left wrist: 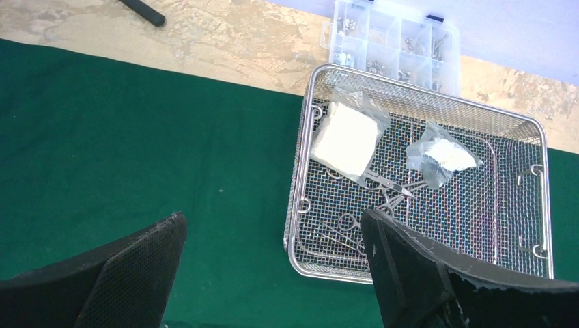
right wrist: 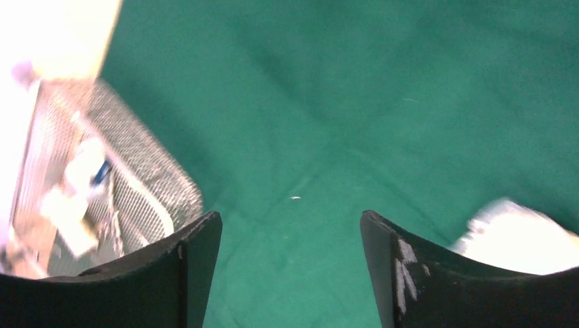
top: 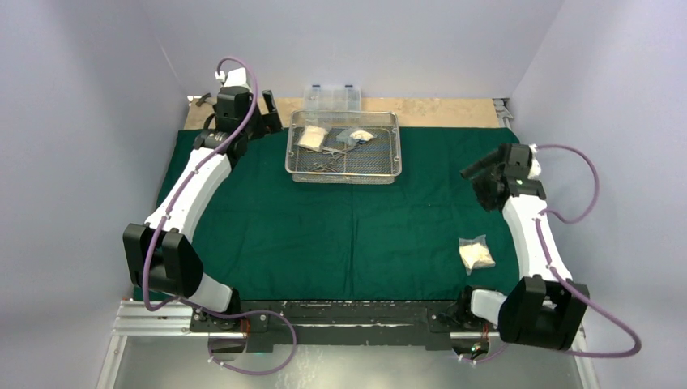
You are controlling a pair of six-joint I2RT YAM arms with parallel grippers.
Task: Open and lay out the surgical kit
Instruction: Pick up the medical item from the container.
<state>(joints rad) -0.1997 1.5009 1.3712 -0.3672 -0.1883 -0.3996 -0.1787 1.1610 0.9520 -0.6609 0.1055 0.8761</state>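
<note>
The dark green cloth (top: 348, 227) lies spread flat over the table. The steel wire-mesh tray (top: 293, 154) stands on its far middle part. It holds two clear gauze packets (left wrist: 347, 140) (left wrist: 440, 156) and small scissors-like instruments (left wrist: 382, 188). A third gauze packet (top: 475, 254) lies on the cloth at the right front. My left gripper (left wrist: 273, 239) is open and empty, above the cloth just left of the tray (left wrist: 300, 205). My right gripper (right wrist: 290, 232) is open and empty over bare cloth, between the tray (right wrist: 147, 184) and the lone packet (right wrist: 519, 236).
A clear plastic compartment box (top: 331, 97) sits behind the tray on the bare wooden strip (top: 437, 109). A dark handle (left wrist: 143, 10) lies on the wood at the far left. Grey walls close in on three sides.
</note>
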